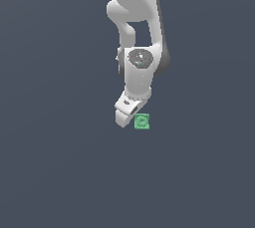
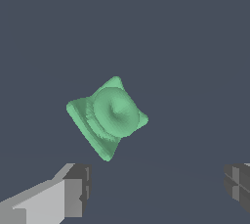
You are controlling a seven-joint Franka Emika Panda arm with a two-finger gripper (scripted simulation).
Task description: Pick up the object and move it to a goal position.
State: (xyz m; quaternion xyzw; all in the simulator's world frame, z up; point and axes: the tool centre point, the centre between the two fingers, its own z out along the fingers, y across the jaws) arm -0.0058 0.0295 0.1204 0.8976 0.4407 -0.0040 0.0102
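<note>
The green block (image 1: 142, 121) lies on the plain grey tabletop (image 1: 55, 172), just beside the tip of the tool (image 1: 125, 117) and toward the exterior view's right of it; whether the two touch cannot be told from that view, but the wrist view shows the block (image 2: 107, 118) clear of both fingers, with bare tabletop (image 2: 185, 47) all around it; the tool (image 2: 158, 186) is open and empty, its two fingers (image 2: 73, 189) set wide apart, wider than the block, and nothing sits between them; the block is not in the gap but off to one side of the line joining the fingertips, nearer to one finger than to the other; it is roughly square with a round ring-like hollow on its upper face, and in the wrist view its sides run diagonally to the line of the fingers, so a corner rather than a flat side faces the tool; there is no clear long axis to favour, since the piece looks about as wide as it is deep; the grasp has not yet begun, and no goal marker is visible in either view; the coming move seems to call for a short sideways shift to centre the gap over the block, probably a small wrist turn so the pads meet flat sides, then a descent; closing on the corners risks the block twisting or slipping out.
</note>
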